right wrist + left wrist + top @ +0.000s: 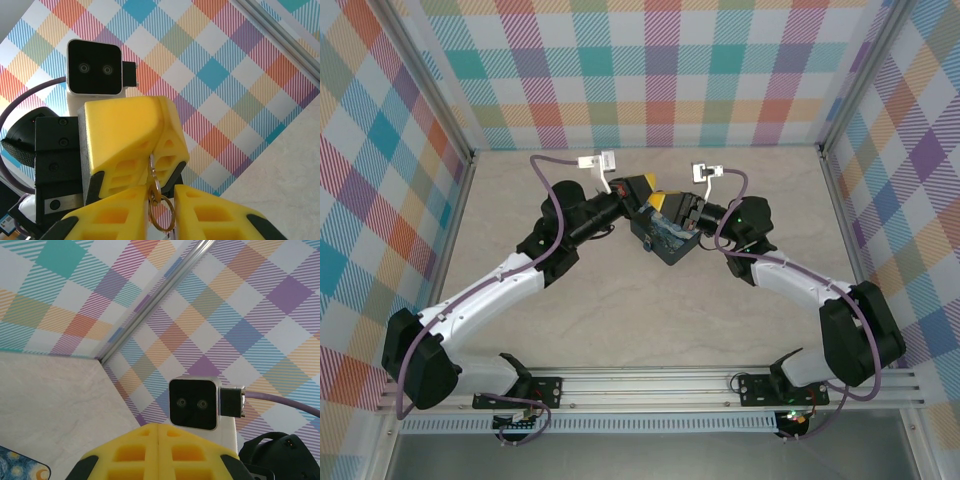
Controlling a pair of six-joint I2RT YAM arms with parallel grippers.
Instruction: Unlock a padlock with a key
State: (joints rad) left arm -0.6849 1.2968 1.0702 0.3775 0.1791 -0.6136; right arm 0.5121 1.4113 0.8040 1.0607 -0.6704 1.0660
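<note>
On the left, your left tool (642, 188) was pressed fully together. From between its yellow tips came a thin metal strip, which I took for the key (152, 172). The step in hand looked to me like passing or re-gripping this key between the two tools. This was in the air above the blue painted tin (672, 245), at the middle of the surface (620, 320).

To do it well, you needed to hold the left pinch firm until the other side had a sure hold, because such a thin piece could easily turn or slip out. You also needed to take the flat part of the key and not only the loose ring (161, 229), so that the blade would be straight and free for the padlock.

In the right wrist view the key looked small, narrow and brass-coloured. It had a little loop at its lower end and a bigger round ring hanging from that.

On the right, the fingers of your right tool (161, 196) stood with a narrow gap, one on each side of the ring. I could not tell if they pressed it.
</note>
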